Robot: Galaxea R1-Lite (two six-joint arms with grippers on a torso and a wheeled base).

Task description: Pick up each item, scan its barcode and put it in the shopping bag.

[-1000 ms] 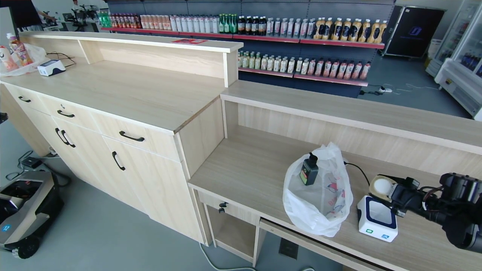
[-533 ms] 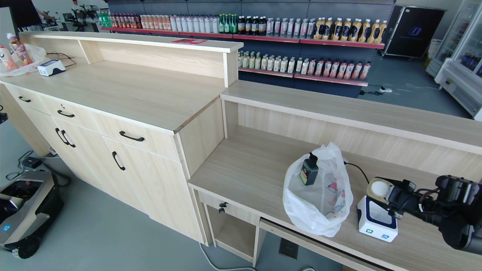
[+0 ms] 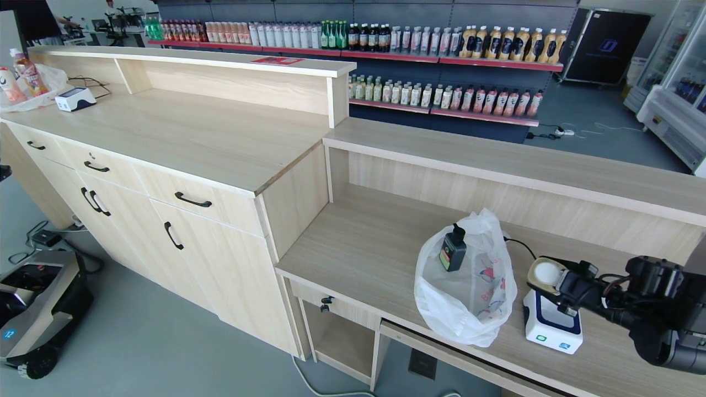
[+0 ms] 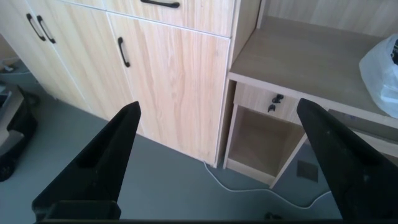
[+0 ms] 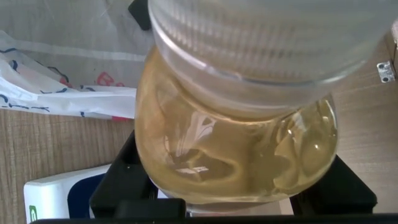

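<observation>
Lower wooden surface (image 3: pixel 375 242), stepped down from a longer cabinet top (image 3: pixel 182 138) on the robot's left. A raised back ledge runs behind it.

White plastic shopping bag (image 3: pixel 469 298) (image 5: pixel 62 93) (image 4: pixel 382 74) stands near the front edge of the surface with its mouth open upward. The plastic is thin and crumpled, with red and blue print on its side.

Right arm comes in low over the surface from the robot's right. The right fingers (image 3: pixel 573 286) (image 5: pixel 115 186) are clamped on a bottle, one on each side of its body.

Left fingers (image 4: pixel 93 168) are spread wide with nothing between them. They hang over the grey floor in front of the cupboard doors, well apart from the bag.

White scanner (image 3: pixel 551 325) (image 5: pixel 56 193) with a dark blue window sits on the surface just beside the bag, on the robot's right of it. A black cable runs off behind it.

The held bottle (image 3: pixel 546 274) (image 5: pixel 242 149) is clear, filled with yellowish liquid, and has a pale ribbed cap. It is raised off the surface, above the far end of the scanner and near the bag's right side.

Small dark bottle (image 3: pixel 453 251) with a black cap stands upright. It seems to be inside the bag at its far side, though the plastic makes that hard to confirm.
</observation>
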